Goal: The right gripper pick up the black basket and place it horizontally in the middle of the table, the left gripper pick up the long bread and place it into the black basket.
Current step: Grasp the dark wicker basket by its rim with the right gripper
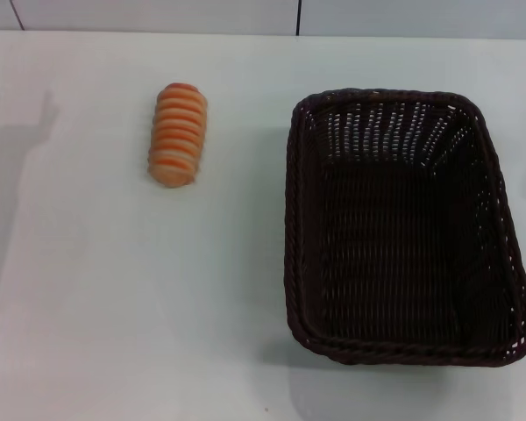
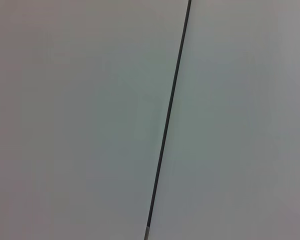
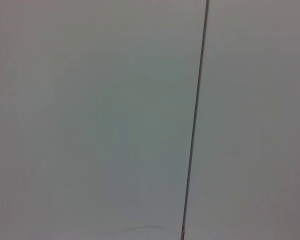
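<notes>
The black basket (image 1: 403, 228) stands on the right side of the white table (image 1: 114, 307) in the head view, its long side running away from me, and it is empty. The long bread (image 1: 178, 135), striped orange and cream, lies on the table to the left of the basket and apart from it, at the far left-centre. Neither gripper shows in any view. Both wrist views show only a plain pale surface crossed by a thin dark seam (image 2: 167, 120) (image 3: 195, 120).
The table's far edge meets a pale wall with a dark vertical seam (image 1: 298, 17). A faint shadow falls on the table at the far left (image 1: 17, 132).
</notes>
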`<move>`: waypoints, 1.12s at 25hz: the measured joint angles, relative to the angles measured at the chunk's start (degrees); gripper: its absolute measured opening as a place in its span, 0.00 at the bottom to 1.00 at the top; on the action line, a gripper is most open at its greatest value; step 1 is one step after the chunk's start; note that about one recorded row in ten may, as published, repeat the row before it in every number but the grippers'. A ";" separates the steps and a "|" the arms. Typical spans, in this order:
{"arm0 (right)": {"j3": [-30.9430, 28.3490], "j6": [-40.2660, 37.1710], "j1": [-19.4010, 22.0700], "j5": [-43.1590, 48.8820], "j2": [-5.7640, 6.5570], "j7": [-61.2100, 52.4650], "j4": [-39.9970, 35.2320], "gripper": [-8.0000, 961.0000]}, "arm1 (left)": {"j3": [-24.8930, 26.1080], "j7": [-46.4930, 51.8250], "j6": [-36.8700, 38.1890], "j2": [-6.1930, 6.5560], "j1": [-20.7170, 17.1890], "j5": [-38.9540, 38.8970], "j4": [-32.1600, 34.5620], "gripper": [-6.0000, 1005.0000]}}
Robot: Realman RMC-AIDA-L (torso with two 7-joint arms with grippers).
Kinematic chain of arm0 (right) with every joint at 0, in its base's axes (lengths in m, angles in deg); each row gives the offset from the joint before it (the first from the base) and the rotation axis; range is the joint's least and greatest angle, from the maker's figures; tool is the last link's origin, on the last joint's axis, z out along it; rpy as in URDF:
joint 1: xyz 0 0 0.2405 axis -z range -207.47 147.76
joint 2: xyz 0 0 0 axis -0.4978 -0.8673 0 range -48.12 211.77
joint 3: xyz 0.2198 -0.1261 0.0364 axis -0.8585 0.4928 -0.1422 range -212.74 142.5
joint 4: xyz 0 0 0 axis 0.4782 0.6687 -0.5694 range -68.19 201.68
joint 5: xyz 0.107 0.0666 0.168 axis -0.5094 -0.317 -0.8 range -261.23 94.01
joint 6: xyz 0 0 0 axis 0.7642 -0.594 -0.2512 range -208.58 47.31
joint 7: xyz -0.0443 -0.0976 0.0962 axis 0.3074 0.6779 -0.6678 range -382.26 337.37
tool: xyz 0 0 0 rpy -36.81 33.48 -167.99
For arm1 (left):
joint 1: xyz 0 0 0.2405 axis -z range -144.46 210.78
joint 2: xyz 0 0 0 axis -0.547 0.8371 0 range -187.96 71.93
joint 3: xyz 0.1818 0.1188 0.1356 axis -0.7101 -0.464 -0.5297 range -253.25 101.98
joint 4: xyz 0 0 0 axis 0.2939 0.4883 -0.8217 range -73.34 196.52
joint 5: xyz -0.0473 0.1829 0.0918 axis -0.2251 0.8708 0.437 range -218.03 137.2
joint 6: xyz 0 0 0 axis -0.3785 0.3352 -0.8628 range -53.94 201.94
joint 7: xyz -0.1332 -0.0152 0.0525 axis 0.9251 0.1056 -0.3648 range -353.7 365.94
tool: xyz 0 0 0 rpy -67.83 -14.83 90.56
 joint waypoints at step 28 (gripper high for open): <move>-17.29 41.85 5.23 56.58 0.24 -63.73 10.70 0.74 | -1.65 0.00 0.28 -0.17 -0.96 0.00 -1.74 0.86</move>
